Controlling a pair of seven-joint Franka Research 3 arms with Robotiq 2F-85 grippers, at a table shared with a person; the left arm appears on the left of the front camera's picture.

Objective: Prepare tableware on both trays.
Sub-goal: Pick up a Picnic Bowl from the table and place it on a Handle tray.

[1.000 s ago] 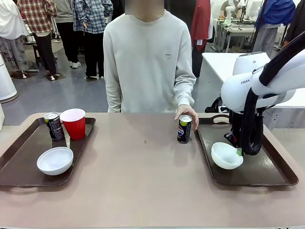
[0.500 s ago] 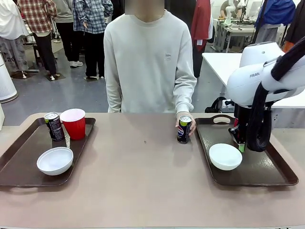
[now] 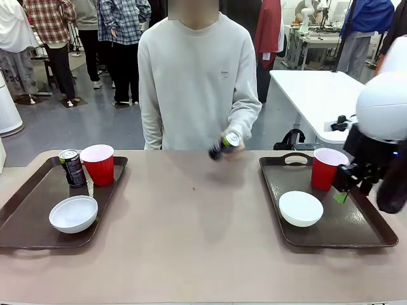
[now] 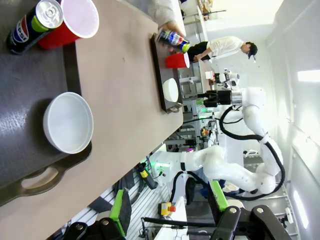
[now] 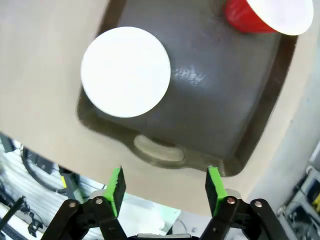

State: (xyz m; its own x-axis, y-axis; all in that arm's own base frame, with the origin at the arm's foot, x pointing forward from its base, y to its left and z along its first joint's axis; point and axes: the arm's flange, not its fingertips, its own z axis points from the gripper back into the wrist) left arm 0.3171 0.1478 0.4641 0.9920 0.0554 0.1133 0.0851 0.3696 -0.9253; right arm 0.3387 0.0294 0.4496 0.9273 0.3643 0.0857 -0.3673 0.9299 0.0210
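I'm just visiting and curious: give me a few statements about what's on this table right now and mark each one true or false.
1. The left tray holds a can, a cup and a bowl. True.
2. The second can stands on the right tray. False: the person's hand holds it tilted above the table.
3. The right gripper is open and empty. True.
4. The right tray has no cup. False: a red cup stands behind its bowl.
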